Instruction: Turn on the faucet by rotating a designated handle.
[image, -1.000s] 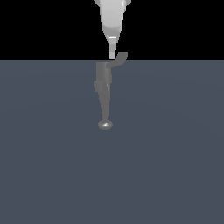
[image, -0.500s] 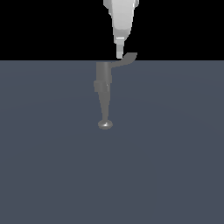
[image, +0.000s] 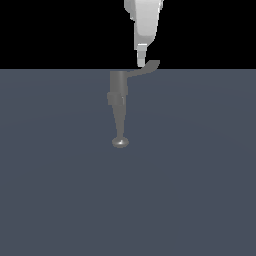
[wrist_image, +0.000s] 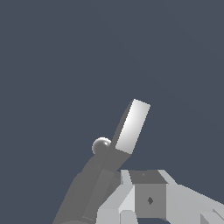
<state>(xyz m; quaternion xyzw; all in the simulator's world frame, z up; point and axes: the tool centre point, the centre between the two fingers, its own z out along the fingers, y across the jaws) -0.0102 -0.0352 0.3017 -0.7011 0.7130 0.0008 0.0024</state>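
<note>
The grey faucet (image: 118, 89) stands at the middle of the exterior view, and its tapering spout ends in a shiny round knob (image: 120, 142). The thin curved handle (image: 146, 67) projects from the body's top toward the exterior view's right, tip slightly upturned. My white gripper (image: 141, 62) comes down from above with its narrow tip touching the handle near the outer end. Its fingers look shut, with nothing between them. In the wrist view the handle (wrist_image: 132, 126) shows as a bright flat bar. It lies just beyond the gripper (wrist_image: 133, 186), with the knob (wrist_image: 101, 145) beside it.
The faucet stands on a flat dark blue-grey surface (image: 200, 190) that fills the lower part of the exterior view. Above the surface's far edge the background is black. No other objects show.
The gripper has moved toward the exterior view's right. The handle has swung with it, so its tip now reaches farther right from the body.
</note>
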